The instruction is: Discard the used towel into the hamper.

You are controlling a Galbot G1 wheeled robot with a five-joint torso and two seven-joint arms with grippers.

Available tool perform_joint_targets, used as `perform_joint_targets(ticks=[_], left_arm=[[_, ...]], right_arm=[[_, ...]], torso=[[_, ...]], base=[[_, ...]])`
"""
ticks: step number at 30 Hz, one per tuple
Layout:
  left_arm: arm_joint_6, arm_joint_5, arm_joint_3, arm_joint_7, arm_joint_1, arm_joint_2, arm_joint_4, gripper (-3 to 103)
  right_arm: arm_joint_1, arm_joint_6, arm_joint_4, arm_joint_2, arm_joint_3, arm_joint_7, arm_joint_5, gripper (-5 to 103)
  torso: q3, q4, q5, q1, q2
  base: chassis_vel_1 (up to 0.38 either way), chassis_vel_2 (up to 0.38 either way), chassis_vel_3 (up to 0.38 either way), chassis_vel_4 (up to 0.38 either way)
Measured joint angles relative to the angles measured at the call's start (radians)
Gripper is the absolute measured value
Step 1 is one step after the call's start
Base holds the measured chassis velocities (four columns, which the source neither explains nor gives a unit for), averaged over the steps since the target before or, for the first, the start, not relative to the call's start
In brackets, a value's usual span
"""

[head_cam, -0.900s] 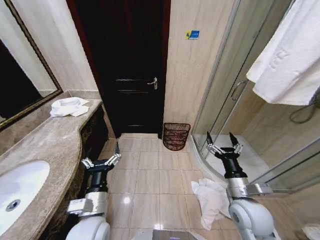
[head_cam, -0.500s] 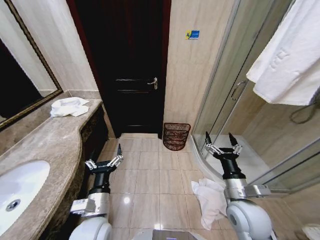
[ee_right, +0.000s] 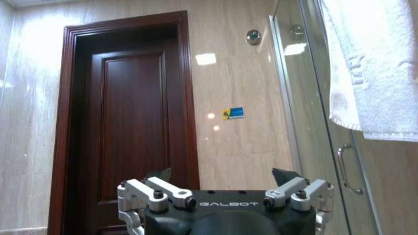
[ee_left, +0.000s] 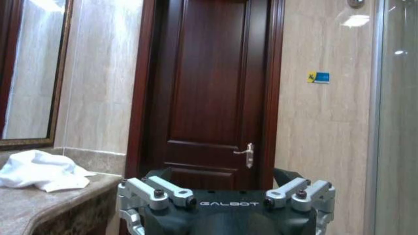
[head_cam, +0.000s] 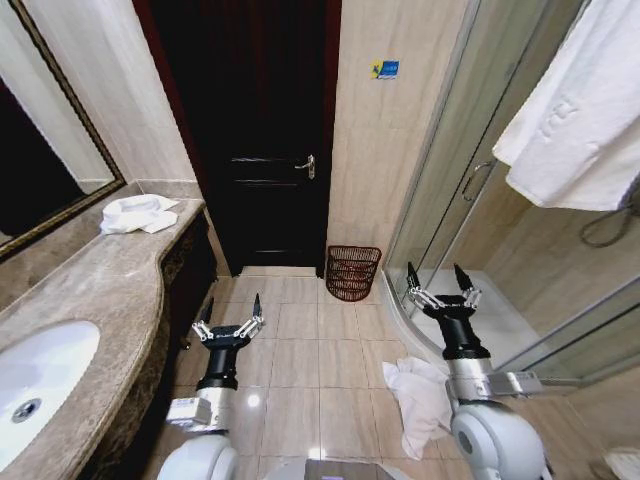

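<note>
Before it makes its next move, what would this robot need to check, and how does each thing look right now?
1. Towel located: ok. A crumpled white towel lies on the floor tiles beside the right arm.
2. Hamper reachable: ok. It stands upright against the wall by the door, with bare floor in front.
3. Hamper has room: cannot tell; its inside is not clear from here.
4. Right hand ready: ok. Open, holding nothing, raised above the floor.
5. Left hand ready: ok. Open and holding nothing, near the counter.
6. Towel held: not ok. Neither hand touches it.
</note>
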Motion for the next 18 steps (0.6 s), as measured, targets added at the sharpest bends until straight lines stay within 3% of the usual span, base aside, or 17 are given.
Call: perform_joint_targets(ticks=[18], left_arm=[[-0.001, 0.010, 0.005, 0.005, -0.006, 0.000, 0.005, 100]], right_arm=[[0.023, -0.002, -0.014, 0.003, 0.000, -0.019, 0.007, 100]], torso=[[0.000, 0.0001, 0.0001, 0.000, 0.000]], base=[[0.000, 0.000, 0.000, 0.000]])
